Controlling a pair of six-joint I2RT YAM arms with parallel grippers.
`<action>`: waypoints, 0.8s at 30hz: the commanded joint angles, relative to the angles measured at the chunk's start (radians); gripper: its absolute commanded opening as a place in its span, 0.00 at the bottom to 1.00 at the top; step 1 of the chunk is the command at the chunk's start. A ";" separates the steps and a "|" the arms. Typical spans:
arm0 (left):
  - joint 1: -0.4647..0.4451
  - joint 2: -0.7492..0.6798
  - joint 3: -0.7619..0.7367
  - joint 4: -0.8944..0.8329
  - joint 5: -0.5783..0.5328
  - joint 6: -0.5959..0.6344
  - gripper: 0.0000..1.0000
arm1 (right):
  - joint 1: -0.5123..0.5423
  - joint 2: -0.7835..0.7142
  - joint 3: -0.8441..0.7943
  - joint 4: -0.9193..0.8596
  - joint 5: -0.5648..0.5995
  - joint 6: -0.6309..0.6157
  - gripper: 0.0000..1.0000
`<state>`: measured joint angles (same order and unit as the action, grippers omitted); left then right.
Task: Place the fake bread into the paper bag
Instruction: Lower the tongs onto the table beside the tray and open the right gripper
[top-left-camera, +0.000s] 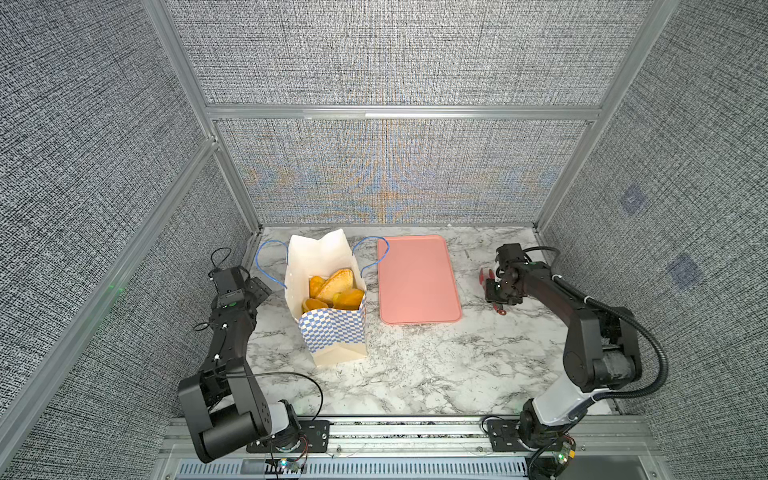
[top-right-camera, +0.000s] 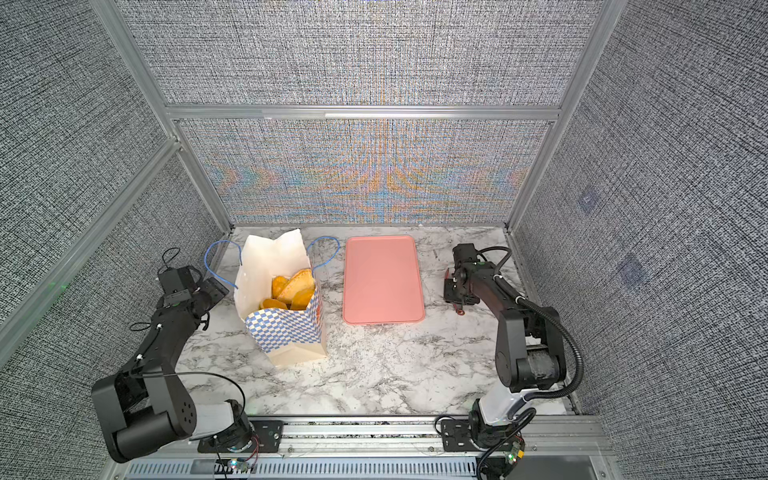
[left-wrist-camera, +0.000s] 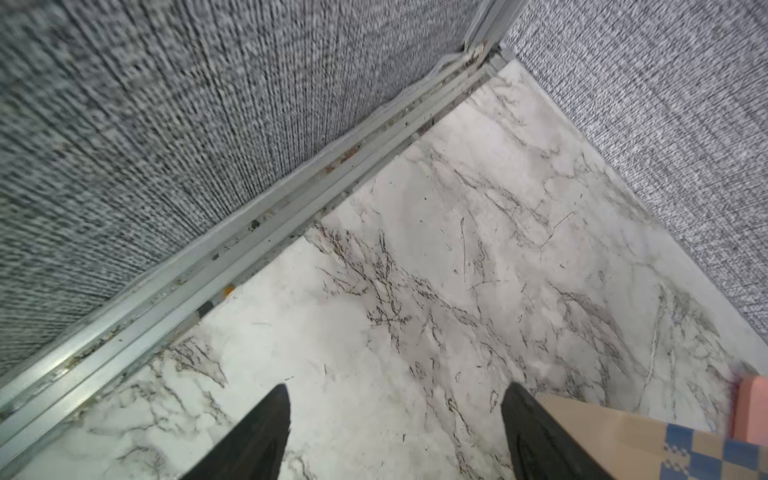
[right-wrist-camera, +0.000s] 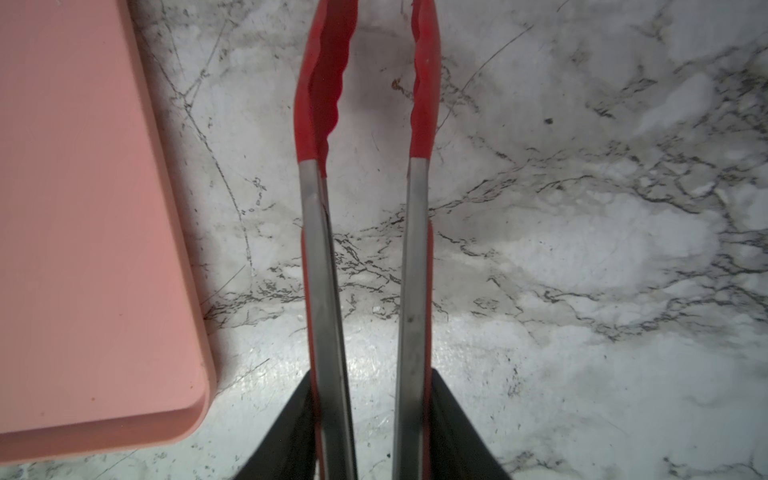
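Observation:
The paper bag (top-left-camera: 332, 332) (top-right-camera: 286, 332) stands upright and open-mouthed on the marble table, left of centre in both top views. Several golden-orange pieces of fake bread (top-left-camera: 334, 286) (top-right-camera: 293, 286) lie inside it; no bread shows elsewhere. My left gripper (top-left-camera: 262, 291) (left-wrist-camera: 397, 386) is open and empty just left of the bag, whose checkered side (left-wrist-camera: 623, 432) shows by one finger. My right gripper (top-left-camera: 494, 291) (right-wrist-camera: 372, 372) is down near the table, right of the tray. It is shut on the two steel arms of the red tongs (right-wrist-camera: 320, 249), whose red tips hold nothing.
A pink tray (top-left-camera: 417, 282) (top-right-camera: 382, 282) (right-wrist-camera: 83, 208) lies bare between the bag and my right gripper. The bag's blue cord handles (top-left-camera: 266, 266) stick out sideways. Grey fabric walls with aluminium rails (left-wrist-camera: 249, 232) close the table on three sides.

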<state>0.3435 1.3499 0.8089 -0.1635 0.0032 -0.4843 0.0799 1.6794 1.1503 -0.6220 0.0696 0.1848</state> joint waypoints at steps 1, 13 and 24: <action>-0.030 0.026 -0.017 0.023 -0.033 0.018 0.80 | 0.001 0.022 -0.016 0.039 0.014 0.010 0.45; -0.116 0.036 -0.117 0.192 -0.212 0.098 0.80 | 0.000 -0.007 -0.092 0.090 0.030 0.018 0.76; -0.176 0.036 -0.274 0.520 -0.271 0.157 0.79 | 0.000 -0.142 -0.192 0.214 0.109 0.027 0.99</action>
<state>0.1829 1.4002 0.5499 0.2100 -0.2245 -0.3679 0.0795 1.5623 0.9825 -0.4667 0.1307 0.2035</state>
